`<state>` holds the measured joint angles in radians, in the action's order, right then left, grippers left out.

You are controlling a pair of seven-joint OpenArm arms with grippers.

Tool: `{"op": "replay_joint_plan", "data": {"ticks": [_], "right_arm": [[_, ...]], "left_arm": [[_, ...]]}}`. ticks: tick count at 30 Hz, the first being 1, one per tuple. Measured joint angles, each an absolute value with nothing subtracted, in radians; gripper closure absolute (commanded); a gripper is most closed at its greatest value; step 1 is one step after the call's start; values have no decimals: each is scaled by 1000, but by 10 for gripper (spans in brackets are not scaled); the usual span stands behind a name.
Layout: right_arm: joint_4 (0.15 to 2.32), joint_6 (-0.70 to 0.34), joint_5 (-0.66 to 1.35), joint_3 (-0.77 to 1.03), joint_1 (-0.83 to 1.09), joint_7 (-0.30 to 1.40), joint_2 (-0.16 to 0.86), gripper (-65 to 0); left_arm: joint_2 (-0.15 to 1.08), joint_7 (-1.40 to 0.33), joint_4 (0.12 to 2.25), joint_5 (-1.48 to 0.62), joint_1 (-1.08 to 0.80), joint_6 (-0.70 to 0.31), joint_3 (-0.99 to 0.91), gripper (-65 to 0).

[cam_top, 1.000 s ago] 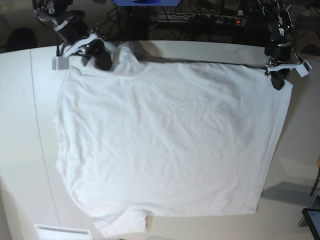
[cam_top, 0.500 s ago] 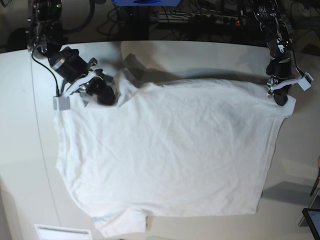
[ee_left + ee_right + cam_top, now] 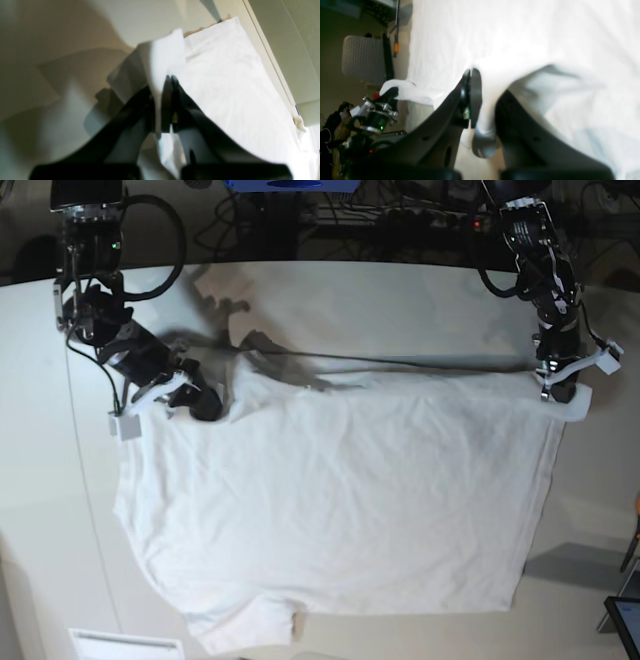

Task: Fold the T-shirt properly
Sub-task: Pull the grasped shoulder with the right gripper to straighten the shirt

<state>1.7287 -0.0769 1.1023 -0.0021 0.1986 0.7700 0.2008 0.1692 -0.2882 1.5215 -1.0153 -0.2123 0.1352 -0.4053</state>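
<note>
T-shirt (image 3: 330,500) flat on table (image 3: 400,300), far corners clamped in left pincer (image 3: 560,392) & right pincer (image 3: 205,405).

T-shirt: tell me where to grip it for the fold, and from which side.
Grip the T-shirt at its two far-edge corners, coming from the far side, as now: the left gripper and right gripper each pinch one, lifting that straight edge taut while the rest lies flat, ready to carry toward the near edge.

Overhead base camera looks down on the bench (image 3: 400,290); two wrist cameras peer closely along their end effectors at the same T-shirt (image 3: 340,500).
</note>
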Motion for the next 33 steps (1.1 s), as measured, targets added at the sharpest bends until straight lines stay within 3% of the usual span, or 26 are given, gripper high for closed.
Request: {"op": "replay_joint_plan", "data": {"ticks": [12,33], "right_arm": [[1652,-34,1101,-2,112,773,206,-1],[1544,-35,1105,-2,-6,768,206,-1]], "left_arm": [[175,-389,1453,-1004,-49,169,-407,0],[172,-400,1302,-978,139,173,-406,0]]}}
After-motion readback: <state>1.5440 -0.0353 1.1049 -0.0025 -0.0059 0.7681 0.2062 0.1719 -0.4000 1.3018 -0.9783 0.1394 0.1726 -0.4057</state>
